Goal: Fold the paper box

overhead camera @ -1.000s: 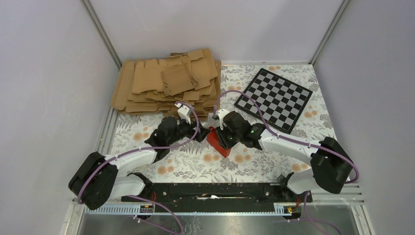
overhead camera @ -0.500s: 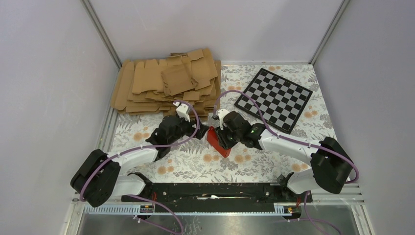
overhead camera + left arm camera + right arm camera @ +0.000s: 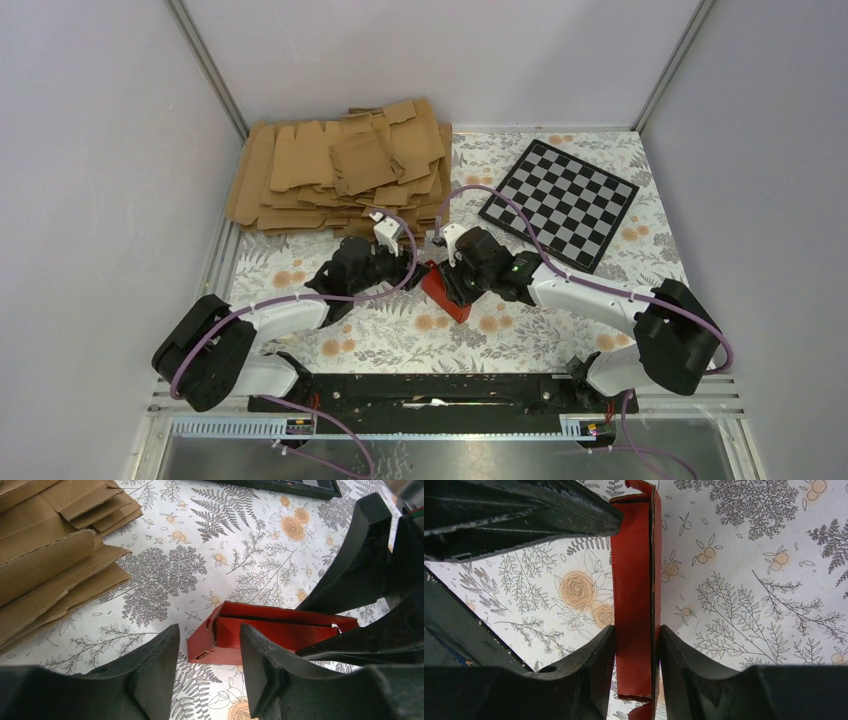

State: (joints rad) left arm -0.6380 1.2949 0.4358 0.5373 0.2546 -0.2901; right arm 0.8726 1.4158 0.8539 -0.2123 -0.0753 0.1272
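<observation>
The paper box [image 3: 634, 565] lies near the middle of the table [image 3: 520, 335], a little toward the near edge. It is a narrow red trough, open along its top. From above, its long axis runs on a diagonal, one end pointing to the far-left corner and the other to the near-right corner. The right gripper [image 3: 636, 632] is clamped across the box's width, one black finger [image 3: 589, 665] pressed to each long wall. The left gripper [image 3: 209, 630] hangs at the box's far-left end with its jaws parted and nothing between them; that end of the box, with its flap turned in and a small slot near its base, shows through the gap. Whether either left finger touches the card cannot be told. From above, the right gripper covers most of the box, leaving only a red strip. In the left wrist view the right gripper's fingers hide the box's other end, and in the right wrist view the picture's lower edge cuts the box off. Brown cardboard blanks [image 3: 330, 170] are heaped at the far-left corner, and a checkered board [image 3: 560, 200] lies toward the far-right corner.
</observation>
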